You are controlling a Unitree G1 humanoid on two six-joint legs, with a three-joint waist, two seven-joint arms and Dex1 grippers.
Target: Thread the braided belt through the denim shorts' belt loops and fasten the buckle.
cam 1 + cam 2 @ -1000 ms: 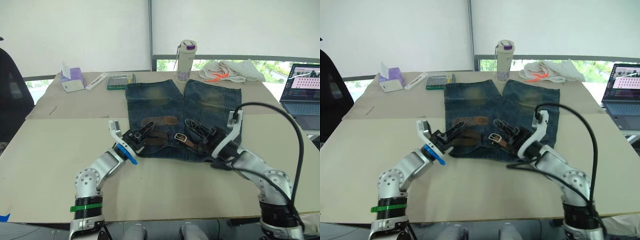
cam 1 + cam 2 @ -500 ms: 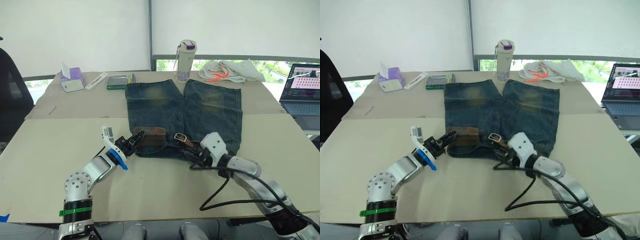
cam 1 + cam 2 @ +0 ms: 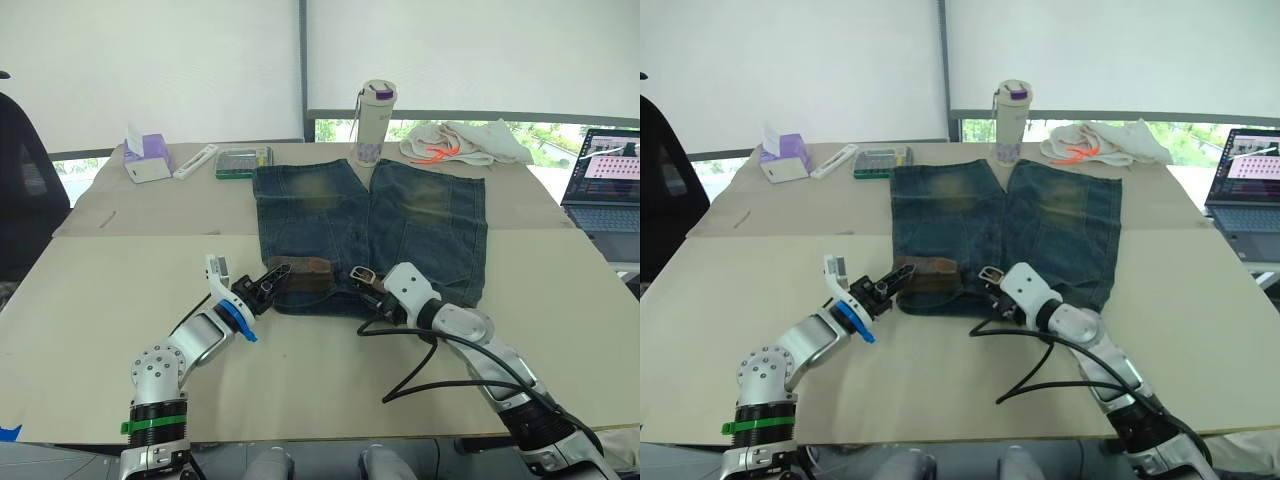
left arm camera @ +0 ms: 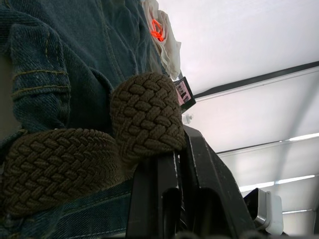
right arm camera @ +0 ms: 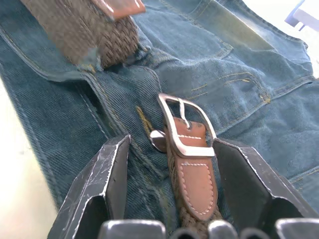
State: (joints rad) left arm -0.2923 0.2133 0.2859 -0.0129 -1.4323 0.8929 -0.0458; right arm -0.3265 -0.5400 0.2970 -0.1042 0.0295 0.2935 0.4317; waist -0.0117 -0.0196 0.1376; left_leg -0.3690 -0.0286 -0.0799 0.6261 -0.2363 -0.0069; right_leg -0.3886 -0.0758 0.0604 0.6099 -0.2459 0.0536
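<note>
Setting: a beige flat counter [image 3: 330,380] before white blinds, with an open laptop [image 3: 603,180] at the right edge.

Item 1: faded blue denim shorts [image 3: 420,225], laid flat at the counter's centre, waistband nearest the robot, two wide legs pointing away.

Item 2: dark brown braided belt [image 4: 70,159], lying along the waistband. Its tan-tipped end [image 3: 300,267] was folded over at the left; its small silver rectangular frame buckle [image 5: 187,134] rested on the denim near the waistband's middle. Whether it passed through any blue denim belt loops could not be told.

Left end effector [image 3: 268,282]: closed on a fold of the braided belt at the shorts' left waist corner.

Right end effector [image 5: 172,169]: spread wide, its fingers standing either side of the leather tab behind the buckle, not clamping it.

Handling, as judged: the woven strap looked soft, limp and grippy, likely to buckle when pushed; better drawn by its stiffer tip. The metal buckle seemed rigid and slippery; the leather tab offered the surer hold.
</note>
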